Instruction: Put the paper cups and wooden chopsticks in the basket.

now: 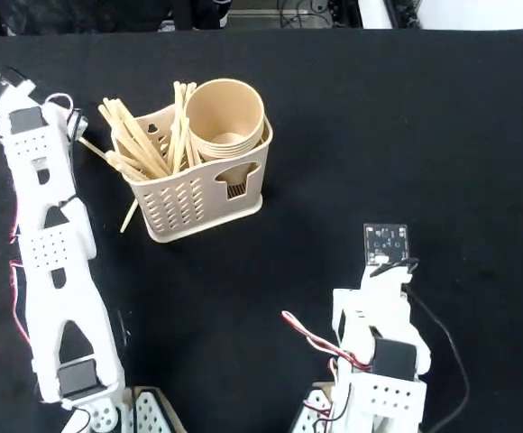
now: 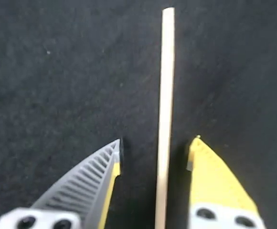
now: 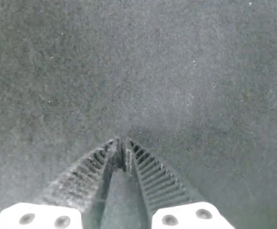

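Note:
A beige slotted basket (image 1: 198, 194) stands left of the table's middle. It holds a stack of paper cups (image 1: 227, 117) and several wooden chopsticks (image 1: 140, 140). One loose chopstick (image 2: 165, 109) lies flat on the black cloth between the fingers of my open left gripper (image 2: 155, 149), and neither finger touches it. From above, this chopstick (image 1: 95, 149) runs from the left gripper (image 1: 75, 126) toward the basket's left side. Another chopstick (image 1: 129, 218) pokes out by the basket's lower left corner. My right gripper (image 3: 122, 150) is shut on nothing, close above bare cloth.
The left arm (image 1: 50, 244) stretches along the table's left edge. The right arm (image 1: 379, 334) sits folded at the near right, well away from the basket. Black cloth (image 1: 406, 135) covers the table.

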`<state>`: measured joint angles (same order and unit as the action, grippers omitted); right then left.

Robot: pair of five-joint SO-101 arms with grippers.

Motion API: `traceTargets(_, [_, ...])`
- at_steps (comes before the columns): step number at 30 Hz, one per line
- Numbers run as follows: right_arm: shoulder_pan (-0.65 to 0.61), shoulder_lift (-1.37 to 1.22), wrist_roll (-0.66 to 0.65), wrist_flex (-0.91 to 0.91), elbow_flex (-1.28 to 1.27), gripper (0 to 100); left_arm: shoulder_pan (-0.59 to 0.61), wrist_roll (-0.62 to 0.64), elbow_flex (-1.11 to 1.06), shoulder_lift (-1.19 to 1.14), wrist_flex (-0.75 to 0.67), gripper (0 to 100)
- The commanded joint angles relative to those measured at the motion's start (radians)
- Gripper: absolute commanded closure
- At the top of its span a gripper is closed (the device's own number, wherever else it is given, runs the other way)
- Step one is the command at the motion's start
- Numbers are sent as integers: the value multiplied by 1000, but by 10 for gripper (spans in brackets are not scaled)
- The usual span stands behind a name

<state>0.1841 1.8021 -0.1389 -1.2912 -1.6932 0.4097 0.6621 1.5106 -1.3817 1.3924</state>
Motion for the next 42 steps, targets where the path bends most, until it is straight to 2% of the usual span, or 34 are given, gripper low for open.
traceTargets(1, [-11,67,3,-3,8,985,-27,-25,70,2,57,823])
traceTargets(8, [-11,67,3,-3,8,985,-21,-101,77,0,87,973])
traceTargets(14, [-11,67,3,-3,8,985,-16,-120,165,28,269,970])
traceTargets(19, [-11,67,3,-3,8,985,-16,-267,156,166,365,970])
traceTargets(26, [-11,67,3,-3,8,985,-5,-411,147,405,371,971])
traceTargets(33, [-11,67,3,-3,8,985,1,-489,99,835,373,971])
traceTargets(38, [-11,67,3,-3,8,985,-58,-497,-188,1246,373,971])
traceTargets(42, [-11,67,3,-3,8,985,-114,-394,-417,1582,338,971])
